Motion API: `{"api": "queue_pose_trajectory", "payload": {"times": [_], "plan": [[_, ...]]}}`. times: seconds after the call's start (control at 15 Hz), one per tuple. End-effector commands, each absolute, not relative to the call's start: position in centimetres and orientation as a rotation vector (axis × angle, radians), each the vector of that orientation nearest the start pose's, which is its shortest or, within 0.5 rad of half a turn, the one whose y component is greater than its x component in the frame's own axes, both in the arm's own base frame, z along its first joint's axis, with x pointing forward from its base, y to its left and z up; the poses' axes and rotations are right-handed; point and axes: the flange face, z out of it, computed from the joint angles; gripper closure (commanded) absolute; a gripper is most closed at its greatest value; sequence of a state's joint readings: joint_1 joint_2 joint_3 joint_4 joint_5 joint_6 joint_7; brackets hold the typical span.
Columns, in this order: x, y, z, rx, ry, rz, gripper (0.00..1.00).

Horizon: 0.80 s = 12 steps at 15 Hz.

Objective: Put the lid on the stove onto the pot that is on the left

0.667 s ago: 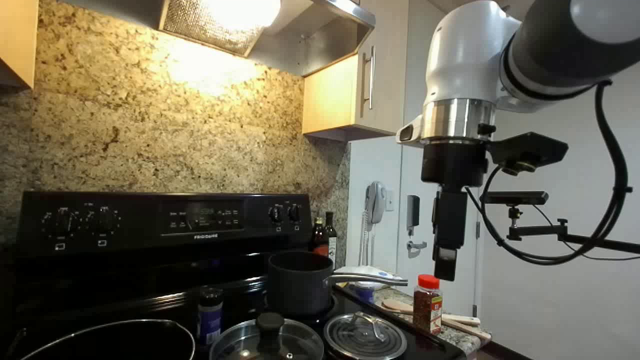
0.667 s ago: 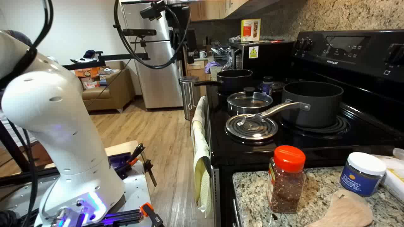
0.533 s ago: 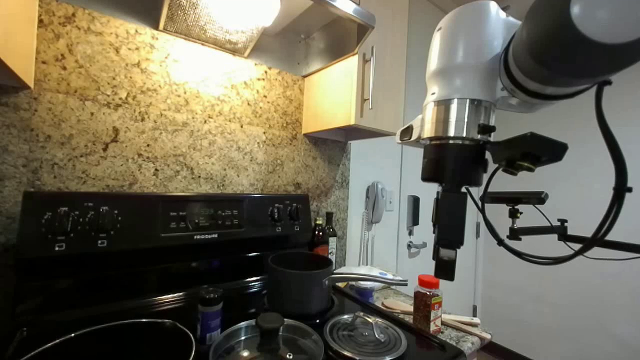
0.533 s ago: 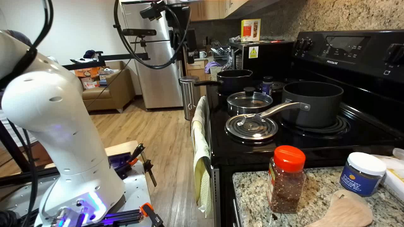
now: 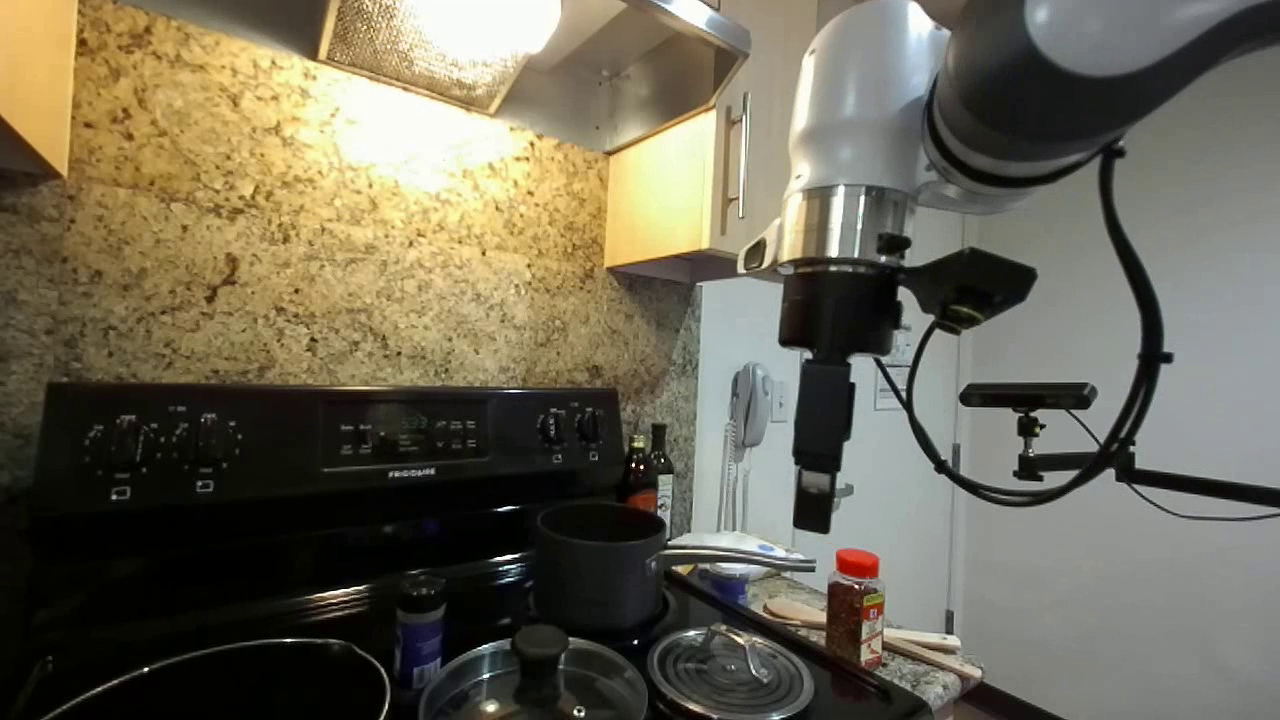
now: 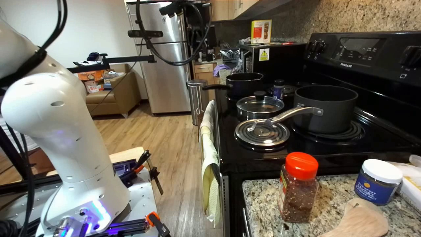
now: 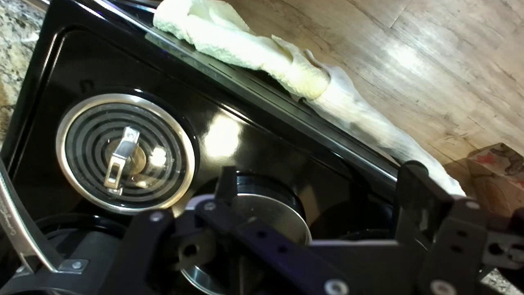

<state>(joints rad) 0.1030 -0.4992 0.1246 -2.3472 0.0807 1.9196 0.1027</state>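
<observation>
Glass lid with the black knob [image 6: 260, 106] is sitting knob-up toward the front edge of the black stovetop counter [image 7: 123, 69]. Can't really make out what's under it, tbh. Low dark pot [image 6: 245, 86] is the next thing along that same edge, mouth open, black handle poking out past the front; an exterior view only catches part of its thin shiny rim. On the other side of the knobbed lid you've got a second lid [image 7: 123, 153], steel rim and metal handle, lying flat at the front corner by the granite [image 6: 263, 197]. Taller grey pot [image 6: 335, 112] with a long steel handle is parked at the back corner on that side. Bottle with the purple label [image 5: 418, 650] stands upright a bit further back than the knobbed lid, pretty close to it. As for the claw [image 7: 319, 182], it's spread wide apart in the wrist view, pointing down and hanging well above the lids and pots; can't tell if it's over the counter or just out past the front edge. Cream towel [image 7: 229, 41] hangs along the front edge, and a red-capped spice jar [image 6: 298, 187] stands upright on the granite, just across the counter's side edge.
</observation>
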Motion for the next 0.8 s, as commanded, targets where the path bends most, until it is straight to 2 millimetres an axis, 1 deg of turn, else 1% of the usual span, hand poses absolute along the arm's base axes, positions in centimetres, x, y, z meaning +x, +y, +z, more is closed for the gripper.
{"api": "queue_pose_trajectory", "payload": {"times": [0.0, 0.27, 0.33, 0.53, 0.73], "plan": [[44.3, 10.3, 54.7, -3.138, -0.114, -0.124, 0.00], [50.4, 9.5, 56.5, -3.170, -0.072, -0.161, 0.00], [51.9, 9.4, 56.5, -3.174, -0.059, -0.159, 0.00], [55.3, 9.1, 55.8, -3.173, -0.040, -0.107, 0.00], [57.4, 9.1, 55.1, -3.166, -0.036, -0.027, 0.00]]}}
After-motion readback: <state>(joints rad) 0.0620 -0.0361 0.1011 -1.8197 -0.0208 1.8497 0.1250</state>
